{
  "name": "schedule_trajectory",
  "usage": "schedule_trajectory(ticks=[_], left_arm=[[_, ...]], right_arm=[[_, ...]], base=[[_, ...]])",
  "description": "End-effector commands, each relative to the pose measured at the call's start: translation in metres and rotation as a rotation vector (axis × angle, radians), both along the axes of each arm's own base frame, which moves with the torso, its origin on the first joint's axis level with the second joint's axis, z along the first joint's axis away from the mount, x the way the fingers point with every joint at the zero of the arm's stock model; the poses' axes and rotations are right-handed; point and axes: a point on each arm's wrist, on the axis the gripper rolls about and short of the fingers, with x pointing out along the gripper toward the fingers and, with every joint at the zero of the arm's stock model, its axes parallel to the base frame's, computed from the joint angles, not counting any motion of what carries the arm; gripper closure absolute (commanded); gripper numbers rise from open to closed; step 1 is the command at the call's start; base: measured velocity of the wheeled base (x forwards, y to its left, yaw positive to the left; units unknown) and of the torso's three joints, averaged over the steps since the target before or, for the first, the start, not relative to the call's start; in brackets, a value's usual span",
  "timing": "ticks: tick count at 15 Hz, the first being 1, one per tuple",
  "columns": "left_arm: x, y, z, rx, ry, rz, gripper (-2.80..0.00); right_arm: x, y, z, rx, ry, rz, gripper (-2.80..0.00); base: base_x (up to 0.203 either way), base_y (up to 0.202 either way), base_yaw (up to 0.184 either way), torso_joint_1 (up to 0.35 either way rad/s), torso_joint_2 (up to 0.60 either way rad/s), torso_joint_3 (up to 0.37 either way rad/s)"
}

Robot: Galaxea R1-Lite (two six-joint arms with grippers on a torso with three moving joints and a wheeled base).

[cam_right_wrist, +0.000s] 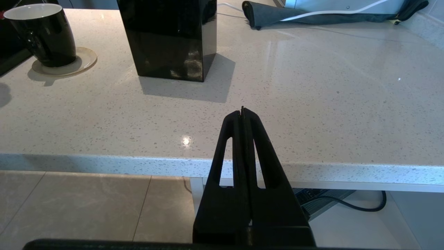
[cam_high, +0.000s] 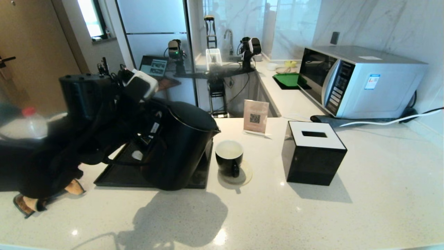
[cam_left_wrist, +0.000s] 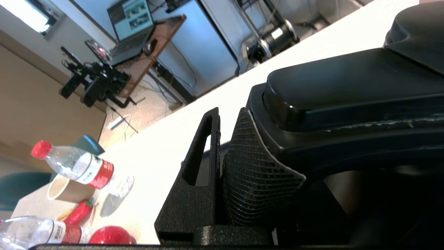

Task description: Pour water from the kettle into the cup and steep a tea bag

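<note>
The tall black kettle (cam_high: 180, 146) hangs tilted over the front edge of the black tray (cam_high: 118, 177), its spout (cam_high: 216, 131) pointing at the cup. The cup (cam_high: 229, 156), a small black mug with a white inside, stands on a round coaster (cam_high: 244, 177) just right of the kettle; it also shows in the right wrist view (cam_right_wrist: 41, 31). My left gripper (cam_left_wrist: 229, 114) is shut on the kettle's handle (cam_left_wrist: 347, 90), one textured pad (cam_left_wrist: 256, 173) pressed against it. My right gripper (cam_right_wrist: 242, 109) is shut on nothing, low in front of the counter's edge. The tea bag is out of view.
A black tissue box (cam_high: 312, 156) stands right of the cup, with a small sign card (cam_high: 256, 118) behind it and a microwave (cam_high: 360, 80) at the back right. Water bottles (cam_left_wrist: 79, 166), a tan paper cup (cam_left_wrist: 66, 189) and a red pepper (cam_left_wrist: 78, 211) lie to the left.
</note>
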Motion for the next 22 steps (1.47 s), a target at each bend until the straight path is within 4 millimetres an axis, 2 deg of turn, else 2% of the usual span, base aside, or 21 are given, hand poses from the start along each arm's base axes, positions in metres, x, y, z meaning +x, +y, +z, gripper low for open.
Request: schedule_trajectory(ticks=[1,11,22], left_arm=[[-0.001,-0.003,-0.001,0.008,0.010,-0.001,0.00],[0.001,-0.007,-0.004,0.070,0.093,0.002,0.00],[0.024,-0.015,-0.006,0.106,0.111,0.016,0.00]], right_arm=[[0.000,0.000,0.000,0.000,0.000,0.001,0.00],[0.000,0.000,0.000,0.000,0.000,0.001,0.00],[0.000,0.000,0.000,0.000,0.000,0.001,0.00]], base=[[0.000,0.000,0.000,0.000,0.00,0.000],[0.000,0.000,0.000,0.000,0.00,0.000],[0.000,0.000,0.000,0.000,0.00,0.000]])
